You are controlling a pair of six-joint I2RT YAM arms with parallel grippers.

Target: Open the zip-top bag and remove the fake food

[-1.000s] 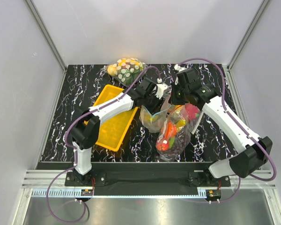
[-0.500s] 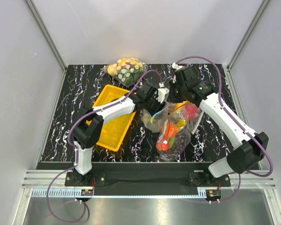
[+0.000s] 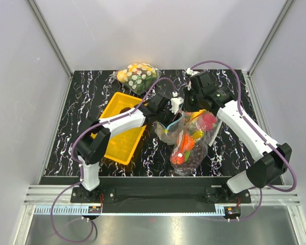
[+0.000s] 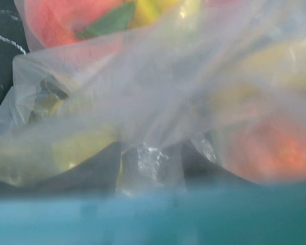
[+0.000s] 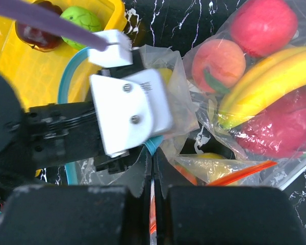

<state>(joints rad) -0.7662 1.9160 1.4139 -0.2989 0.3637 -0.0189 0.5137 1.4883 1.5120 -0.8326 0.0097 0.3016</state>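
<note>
Over the last second the left arm has shifted slightly and the right one has barely moved, and both now meet at the mouth of the small clear zip-top bag with the teal zip strip (image 3: 167,130), which lies mid-table just right of the yellow plastic tray (image 3: 117,145). The teal strip now shows as an open loop, so the mouth looks parted.

The right gripper (image 5: 152,173) is nearly closed, pinching bag film. The left gripper (image 3: 176,107) is at the opposite lip, its fingers part open.

The bright green ball (image 5: 81,18) and dark red round fruit (image 5: 34,37) already sit in the tray. A pale yellow-green piece (image 4: 76,148) seems to be still inside the bag, so removal looks partly done.

In the way: the larger clear bag of red, orange and banana-like fruit (image 3: 194,145) presses against the small bag. The white-dotted bag (image 3: 137,76) sits at the back, well apart.
</note>
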